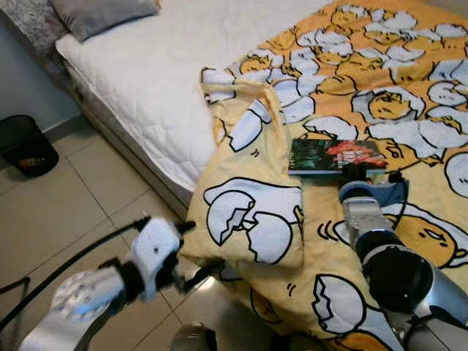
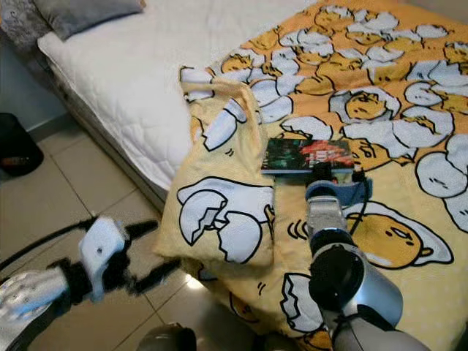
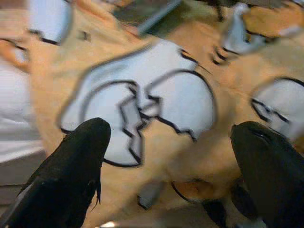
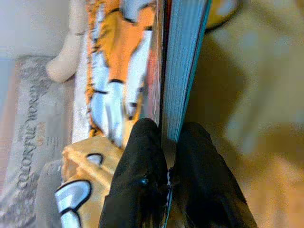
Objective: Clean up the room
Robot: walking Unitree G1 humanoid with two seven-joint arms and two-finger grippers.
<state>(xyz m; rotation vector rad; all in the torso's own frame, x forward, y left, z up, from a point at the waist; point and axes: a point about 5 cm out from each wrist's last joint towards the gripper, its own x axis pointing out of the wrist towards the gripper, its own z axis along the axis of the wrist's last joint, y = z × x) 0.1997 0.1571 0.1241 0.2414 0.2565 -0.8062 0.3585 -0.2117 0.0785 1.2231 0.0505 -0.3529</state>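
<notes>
A dark picture book [image 1: 335,157] is held just above the yellow egg-print blanket [image 1: 409,110] on the bed. My right gripper [image 1: 358,174] is at the book's near edge, and in the right wrist view its fingers [image 4: 142,190] are shut on the book's edge [image 4: 183,71]. A yellow egg-print cloth bag [image 1: 252,205] with a strap [image 1: 234,89] hangs over the bed's corner. My left gripper [image 1: 199,247] is open just beside the bag's lower corner, above the floor. In the left wrist view its fingers [image 3: 71,171] stand wide apart before the egg print [image 3: 142,109], not touching it.
The white mattress [image 1: 161,80] carries a grey pillow [image 1: 102,14] at its far end. A black bin [image 1: 25,145] stands on the tiled floor [image 1: 95,197] to my left. A black cable runs along my left arm.
</notes>
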